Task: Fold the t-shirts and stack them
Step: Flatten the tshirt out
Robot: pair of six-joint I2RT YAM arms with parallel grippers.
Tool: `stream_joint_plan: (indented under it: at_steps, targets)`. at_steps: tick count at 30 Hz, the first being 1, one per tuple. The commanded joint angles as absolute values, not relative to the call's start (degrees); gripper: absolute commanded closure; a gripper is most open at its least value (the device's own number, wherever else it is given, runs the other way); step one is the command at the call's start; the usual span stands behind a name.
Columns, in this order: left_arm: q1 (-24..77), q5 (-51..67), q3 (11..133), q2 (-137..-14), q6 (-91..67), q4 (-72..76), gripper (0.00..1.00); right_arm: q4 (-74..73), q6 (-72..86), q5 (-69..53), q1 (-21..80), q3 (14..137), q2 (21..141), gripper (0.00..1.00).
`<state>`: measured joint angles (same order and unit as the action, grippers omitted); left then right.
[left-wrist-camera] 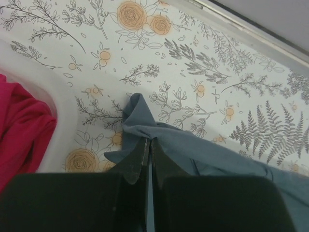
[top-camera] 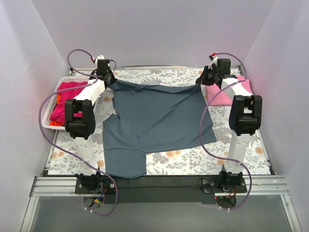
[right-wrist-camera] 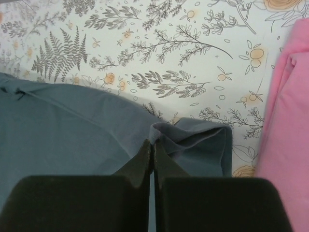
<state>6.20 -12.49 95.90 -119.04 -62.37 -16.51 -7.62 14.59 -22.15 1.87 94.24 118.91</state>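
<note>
slate blue-grey soft cloth t-shirt (top-camera: 154,121) lies spread across the middle of the floral-printed table cover (top-camera: 193,162), and both arms have it by the far corners. the left gripper (top-camera: 110,79) is clenched on the bunched far-left corner and the right gripper (top-camera: 203,80) is pinched on the far-right one, jaws tight on cloth in both wrist views. the far edge sags between them in a shallow curve, looking slightly lifted off the table. the near part lies flat, with one flap trailing towards the near left. no fold in this one yet, by the look of it. progress so far: one light pink folded shirt (top-camera: 227,91) sits at the far right, just beside the right gripper, seemingly the start of the stack. left to do: a magenta shirt (top-camera: 67,99) and an orange-red one (top-camera: 58,98) wait crumpled in the white slotted plastic basket (top-camera: 47,116) at the left edge.
</note>
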Motion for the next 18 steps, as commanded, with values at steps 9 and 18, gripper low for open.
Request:
stream_joint_plan:
  at_steps: [9,18]
  targets:
    - [2.64,-2.28,99.41,-110.94,-68.73,-13.90,1.00,-3.61,13.80,-20.66,0.61,101.95,119.18,0.99]
    - [2.46,-4.22,102.75,-112.24,-65.92,-13.97,1.00,-2.81,14.76,-21.00,-1.58,107.05,122.17,0.99]
